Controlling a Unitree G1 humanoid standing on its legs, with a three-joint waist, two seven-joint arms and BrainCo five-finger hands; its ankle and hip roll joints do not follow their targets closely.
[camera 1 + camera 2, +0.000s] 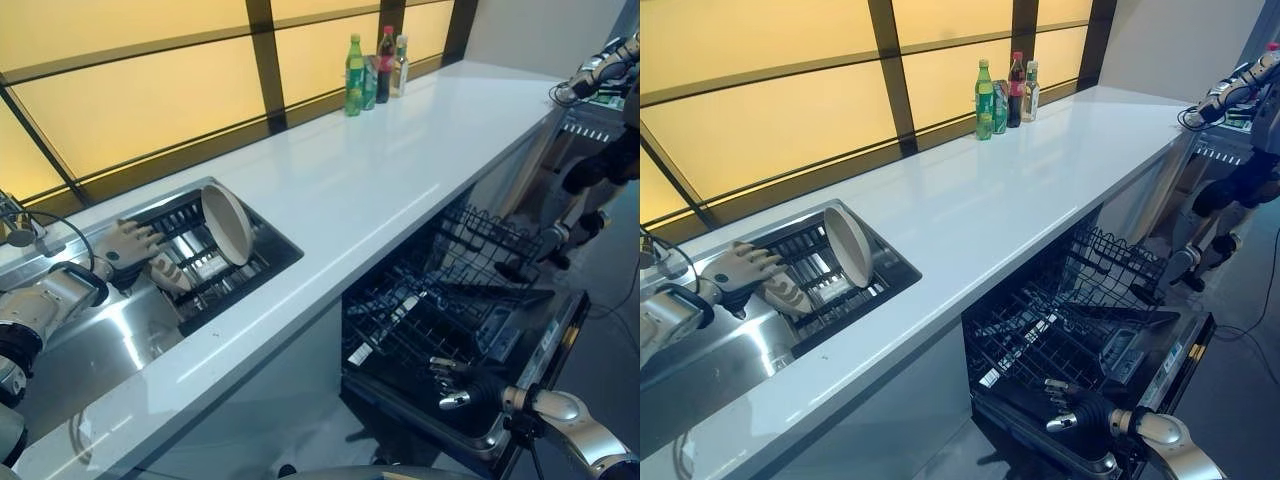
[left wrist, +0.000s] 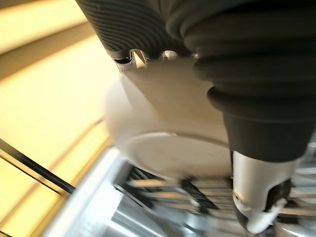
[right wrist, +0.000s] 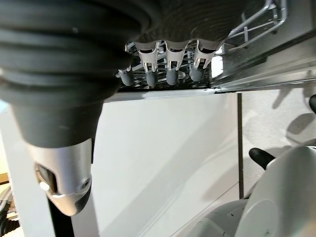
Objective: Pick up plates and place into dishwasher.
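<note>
**Left hand reaching for the plate in the sink rack**

The round cream ceramic plate (image 1: 227, 222) stands on edge in the dark wire drying rack (image 1: 262, 262) of the sink. Left hand (image 1: 128, 244), fingers spread and empty, hovers beside that rack; it should close squarely on the rim. Right hand (image 1: 455, 384), fingers relaxed, holds nothing over the open black dishwasher (image 1: 445, 320). Smaller dishes in the rack perhaps lie behind the left hand, hard to make out

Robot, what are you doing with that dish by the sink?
The left hand reaches with straight fingers over the rack in the sink, towards a cream plate standing on edge there; it hasn't grasped it. The right hand hovers open over the dishwasher's lower rack, pulled out and waiting.
</note>
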